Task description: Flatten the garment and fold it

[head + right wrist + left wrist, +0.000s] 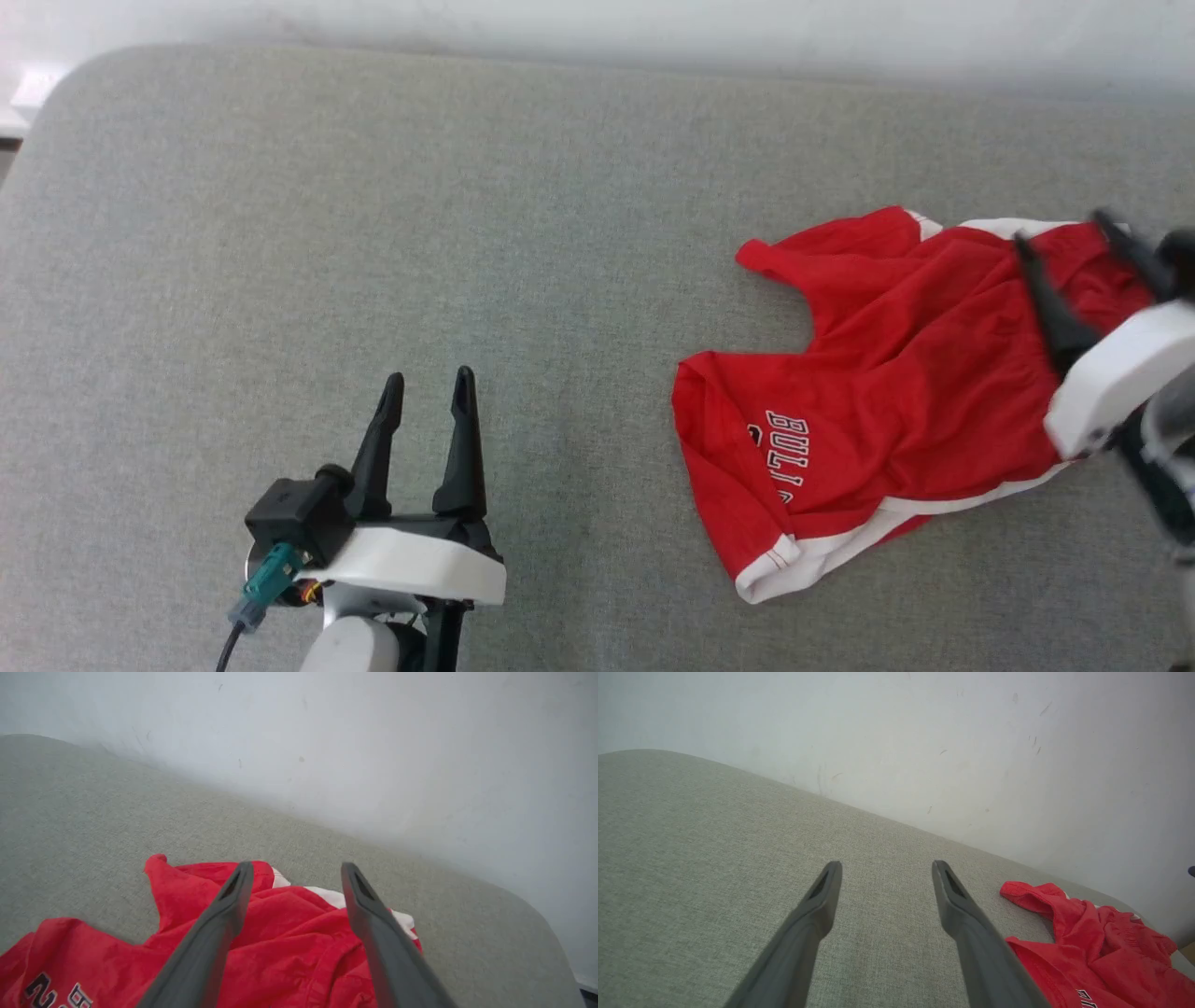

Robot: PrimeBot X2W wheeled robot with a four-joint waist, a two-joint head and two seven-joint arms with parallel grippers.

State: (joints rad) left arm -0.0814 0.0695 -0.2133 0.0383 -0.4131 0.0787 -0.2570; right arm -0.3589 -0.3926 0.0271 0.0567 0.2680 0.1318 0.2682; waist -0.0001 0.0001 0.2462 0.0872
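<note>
The garment (887, 392), red shorts with white side stripes and part of a "BULLS" print, lies crumpled on the right half of the grey padded surface (373, 233). My right gripper (1069, 233) hovers over its far right part, open, fingers spread with nothing between them. In the right wrist view the garment (289, 947) lies under the right gripper (296, 870). My left gripper (429, 378) stands open at the lower left, well away from the shorts. In the left wrist view the left gripper (885, 868) frames bare fabric, and the garment (1092, 942) shows at the lower right.
A pale wall (971, 742) runs along the far edge of the padded surface. The surface's rounded far left corner (65, 84) shows in the head view, and its right edge (556, 933) falls away in the right wrist view.
</note>
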